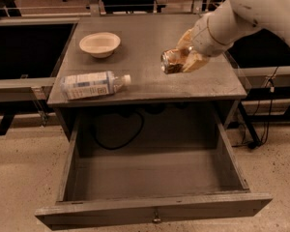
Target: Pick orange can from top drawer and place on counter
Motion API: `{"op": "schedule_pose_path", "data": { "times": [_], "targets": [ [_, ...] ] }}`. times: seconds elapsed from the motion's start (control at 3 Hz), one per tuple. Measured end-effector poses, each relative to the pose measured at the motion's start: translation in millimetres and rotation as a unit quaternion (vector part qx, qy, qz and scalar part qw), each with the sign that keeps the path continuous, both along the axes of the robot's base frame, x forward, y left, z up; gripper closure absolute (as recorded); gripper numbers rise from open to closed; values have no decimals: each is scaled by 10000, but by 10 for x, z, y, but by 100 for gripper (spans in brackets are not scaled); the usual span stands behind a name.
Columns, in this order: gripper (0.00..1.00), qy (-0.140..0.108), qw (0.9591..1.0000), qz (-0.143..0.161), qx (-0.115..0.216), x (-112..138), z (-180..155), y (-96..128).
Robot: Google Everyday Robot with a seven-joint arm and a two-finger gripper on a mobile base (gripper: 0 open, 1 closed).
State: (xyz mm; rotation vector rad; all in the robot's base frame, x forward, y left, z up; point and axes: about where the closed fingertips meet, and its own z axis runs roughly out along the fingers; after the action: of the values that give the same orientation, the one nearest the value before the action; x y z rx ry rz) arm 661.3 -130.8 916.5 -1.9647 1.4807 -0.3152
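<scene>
My gripper (183, 57) is shut on the orange can (171, 62), a small shiny can with an orange-brown label, held tilted on its side above the right half of the counter (150, 37). The white arm reaches in from the upper right. The top drawer (152, 178) is pulled fully open below the counter and nothing lies in it; its small metal knob (156, 220) shows on the front panel.
A clear plastic bottle (94, 84) with a white label lies on its side at the counter's front left. A pale bowl (100, 44) stands at the back left. A black cable (117, 132) hangs behind the drawer. Dark tables flank the cabinet.
</scene>
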Motion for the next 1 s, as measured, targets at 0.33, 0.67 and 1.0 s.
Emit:
{"op": "schedule_pose_path", "data": {
  "times": [0.33,0.67,1.0],
  "targets": [
    [100,42,9998,-107,141,219,-120,23],
    [88,173,9995,-212,184,317,-254,18],
    [64,203,9991,-376,54,343,-328,12]
  ]
}}
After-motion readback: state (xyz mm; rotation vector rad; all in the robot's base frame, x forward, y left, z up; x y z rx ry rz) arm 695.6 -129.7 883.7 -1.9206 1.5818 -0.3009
